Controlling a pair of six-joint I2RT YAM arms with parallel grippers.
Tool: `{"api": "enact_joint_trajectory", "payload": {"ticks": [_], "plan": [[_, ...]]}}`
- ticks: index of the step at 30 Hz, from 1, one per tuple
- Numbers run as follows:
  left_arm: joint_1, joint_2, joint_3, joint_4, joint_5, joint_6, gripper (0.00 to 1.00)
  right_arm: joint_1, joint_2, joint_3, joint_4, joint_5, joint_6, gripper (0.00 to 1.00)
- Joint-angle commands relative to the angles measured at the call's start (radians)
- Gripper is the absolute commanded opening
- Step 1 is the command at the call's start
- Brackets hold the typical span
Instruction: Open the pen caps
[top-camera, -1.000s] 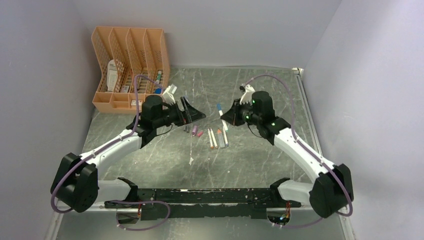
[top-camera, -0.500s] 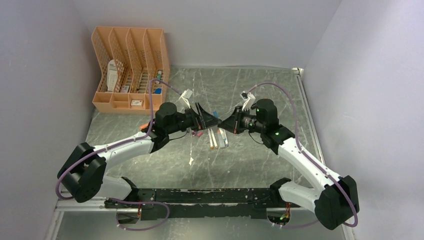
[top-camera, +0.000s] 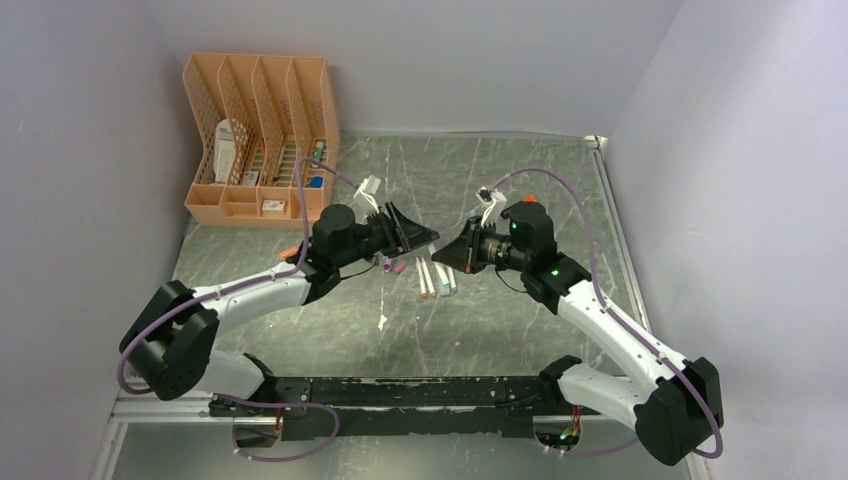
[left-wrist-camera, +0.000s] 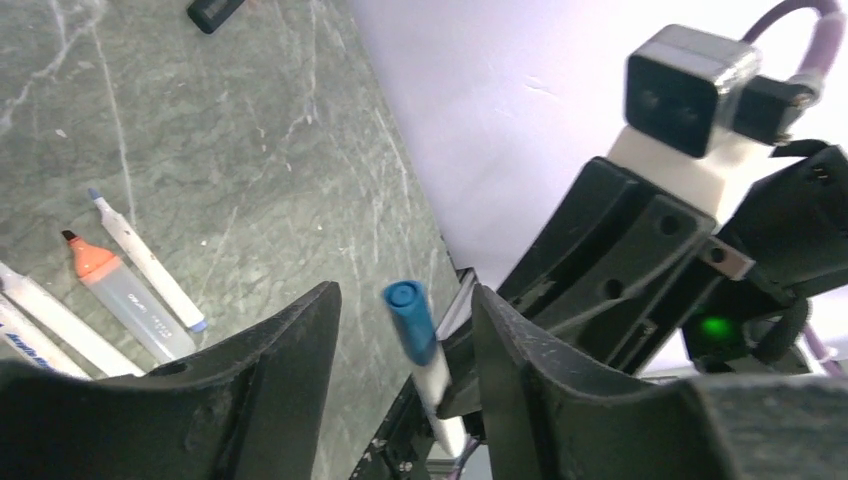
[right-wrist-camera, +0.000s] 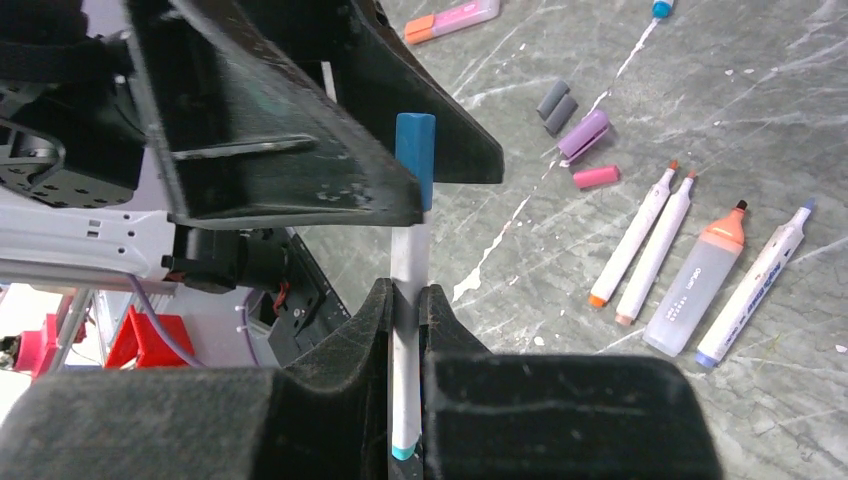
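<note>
So, the right gripper (right-wrist-camera: 407, 296) is clamped tight on a slim white plastic pen barrel (right-wrist-camera: 408, 260), holding it up above the dark green marbled tabletop (right-wrist-camera: 760, 90). Its stubby blue plastic cap (left-wrist-camera: 410, 322) sits between the black fingers (left-wrist-camera: 290, 350) of the left gripper (left-wrist-camera: 403, 300), jaws partly apart with a gap either side. Two loose grey caps (right-wrist-camera: 555, 102), a purple cap (right-wrist-camera: 584, 133) and a pink cap (right-wrist-camera: 596, 177) lie on the tabletop.

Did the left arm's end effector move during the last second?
Yes. The left end effector swung right, away from the orange rack, up to the blue-capped pen held by the right end effector.
</note>
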Motion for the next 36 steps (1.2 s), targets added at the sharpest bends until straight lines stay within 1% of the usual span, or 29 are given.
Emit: {"api": "enact_joint_trajectory", "payload": {"ticks": [1, 5, 7, 8, 9, 10, 11, 12, 13, 14, 16, 19, 25, 27, 28, 30, 31, 32, 36], "plan": [[-0.008, 0.028, 0.028, 0.049, -0.01, 0.005, 0.56, 0.002, -0.022, 0.014, -0.016, 0.013, -0.006, 0.0], [-0.016, 0.034, 0.039, 0.013, -0.009, 0.02, 0.38, 0.003, -0.02, 0.02, -0.017, 0.015, -0.005, 0.0], [-0.018, 0.033, 0.037, -0.004, -0.012, 0.024, 0.22, 0.002, -0.016, 0.023, -0.021, 0.016, -0.004, 0.0], [-0.018, 0.032, 0.036, -0.009, -0.013, 0.024, 0.17, 0.003, -0.014, 0.025, -0.022, 0.015, -0.006, 0.0], [-0.019, 0.031, 0.038, -0.019, -0.017, 0.027, 0.13, 0.003, -0.013, 0.027, -0.026, 0.016, -0.009, 0.0], [-0.018, 0.029, 0.041, -0.027, -0.018, 0.031, 0.11, 0.002, -0.01, 0.03, -0.034, 0.018, -0.012, 0.03], [-0.018, 0.028, 0.044, -0.031, -0.017, 0.035, 0.1, 0.003, -0.007, 0.037, -0.043, 0.021, -0.017, 0.13], [-0.019, 0.028, 0.048, -0.039, -0.016, 0.04, 0.1, 0.003, 0.0, 0.045, -0.056, 0.023, -0.03, 0.2], [-0.019, 0.027, 0.052, -0.049, -0.016, 0.045, 0.1, 0.004, 0.011, 0.056, -0.073, 0.031, -0.041, 0.27], [-0.02, 0.028, 0.055, -0.054, -0.016, 0.046, 0.09, 0.003, 0.022, 0.068, -0.091, 0.043, -0.052, 0.3], [-0.019, 0.028, 0.054, -0.05, -0.014, 0.044, 0.09, 0.003, 0.046, 0.083, -0.106, 0.054, -0.063, 0.33], [-0.019, 0.029, 0.052, -0.043, -0.012, 0.038, 0.08, 0.004, 0.071, 0.09, -0.092, 0.045, -0.065, 0.35], [-0.02, 0.033, 0.055, -0.029, -0.025, 0.026, 0.07, 0.02, 0.105, 0.068, -0.063, 0.01, -0.056, 0.36], [-0.019, 0.044, 0.062, -0.02, -0.024, 0.02, 0.07, 0.033, 0.105, 0.055, -0.051, 0.014, -0.051, 0.35], [-0.02, 0.052, 0.064, -0.012, -0.023, 0.016, 0.07, 0.04, 0.103, 0.045, -0.041, 0.019, -0.047, 0.3], [-0.02, 0.067, 0.072, 0.002, -0.018, 0.012, 0.07, 0.048, 0.094, 0.021, -0.01, 0.017, -0.031, 0.15], [-0.019, 0.072, 0.076, 0.005, -0.019, 0.012, 0.07, 0.052, 0.09, 0.01, -0.005, 0.017, -0.025, 0.06], [-0.02, 0.076, 0.08, 0.005, -0.026, 0.016, 0.07, 0.056, 0.087, 0.0, -0.006, 0.021, -0.02, 0.0], [-0.013, 0.087, 0.113, -0.027, -0.06, 0.054, 0.07, 0.08, 0.042, -0.05, -0.016, 0.037, 0.012, 0.0]]}}
